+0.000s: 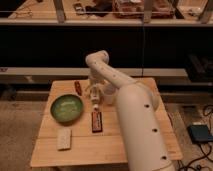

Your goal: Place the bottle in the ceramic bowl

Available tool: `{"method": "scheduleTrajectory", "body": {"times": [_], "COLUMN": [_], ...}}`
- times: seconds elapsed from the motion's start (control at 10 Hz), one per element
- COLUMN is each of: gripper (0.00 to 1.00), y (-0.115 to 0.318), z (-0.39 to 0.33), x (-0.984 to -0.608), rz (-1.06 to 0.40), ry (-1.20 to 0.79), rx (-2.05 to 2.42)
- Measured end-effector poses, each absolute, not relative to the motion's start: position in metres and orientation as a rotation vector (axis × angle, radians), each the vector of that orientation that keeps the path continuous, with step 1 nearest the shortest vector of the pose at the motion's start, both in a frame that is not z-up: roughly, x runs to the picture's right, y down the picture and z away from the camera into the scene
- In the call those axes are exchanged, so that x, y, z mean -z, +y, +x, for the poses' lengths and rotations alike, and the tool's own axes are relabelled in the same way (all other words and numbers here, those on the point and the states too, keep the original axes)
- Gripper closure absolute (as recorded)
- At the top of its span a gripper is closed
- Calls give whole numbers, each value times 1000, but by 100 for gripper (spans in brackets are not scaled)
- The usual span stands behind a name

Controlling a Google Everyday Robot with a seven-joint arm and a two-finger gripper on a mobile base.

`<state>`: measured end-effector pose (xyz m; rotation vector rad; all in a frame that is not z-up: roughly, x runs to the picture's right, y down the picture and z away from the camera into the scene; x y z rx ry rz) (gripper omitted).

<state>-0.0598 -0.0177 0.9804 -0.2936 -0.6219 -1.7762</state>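
The small white bottle (95, 100) lies on its side on the wooden table (135, 145), just right of the green ceramic bowl (66, 108). My gripper (94, 92) hangs from the white arm straight down over the bottle's body, behind its cap. The bottle's far end is hidden by the gripper. The bowl sits on the left half of the table with nothing in it.
A white translucent cup (108, 95) stands close to the right of the bottle. A small red-orange item (77, 87) lies behind the bowl. A brown bar (96, 121) and a white sponge (64, 138) lie toward the front. My arm covers the table's right side.
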Motion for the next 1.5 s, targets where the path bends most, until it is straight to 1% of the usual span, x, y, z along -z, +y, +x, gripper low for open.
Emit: {"method": "scheduleTrajectory", "body": {"times": [0.4,0.6,0.7,0.8,0.9,1.0,1.2,1.5], "gripper": [21,36,47,54,68,73,74,74], "y": [0,9,12,14,15,14,1,-40], "z": [-63,-61,-62,-63,-67,-70,-88,-123], "x": [-989,-992,-994,-994,-995,-994,-986,-962], "rz": [-329,-354,-364,-370,-375,-372,-334,-193], "ry": [-638,-644,-648,-649,-653,-657,-668,-709], "rx": [1799,1811,1814,1814,1810,1801,1785,1704]}}
